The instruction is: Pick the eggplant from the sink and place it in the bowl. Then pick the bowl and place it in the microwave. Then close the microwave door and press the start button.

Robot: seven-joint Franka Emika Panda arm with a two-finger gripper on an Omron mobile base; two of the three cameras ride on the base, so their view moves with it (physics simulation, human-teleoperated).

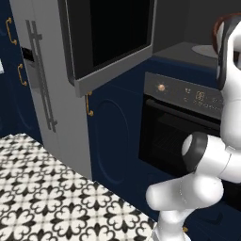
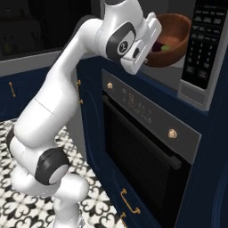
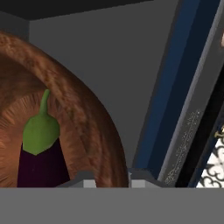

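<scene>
Inside the microwave (image 2: pixel 196 53) mouth: the bowl (image 2: pixel 171 38) hangs, eggplant (image 3: pixel 39 153) in it.
Jaws: gripper (image 3: pixel 113 177) pinching the bowl's rim.
Door: microwave door (image 1: pixel 110 42) swung wide open.
Doing it well: I'd keep the bowl level, ease deeper, set down before letting go.

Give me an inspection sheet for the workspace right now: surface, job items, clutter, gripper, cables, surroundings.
Surface: dark microwave interior, bowl at its opening; contact with the floor cannot be told.
Job's things: eggplant lies inside the brown bowl; microwave door stands swung open.
Clutter: nothing seen.
Grippers: gripper clamps the bowl's rim, one finger inside, one outside.
Cables: nothing seen.
Surroundings: black oven with brass knobs below, navy cabinets, patterned tile floor, grey fridge.
</scene>
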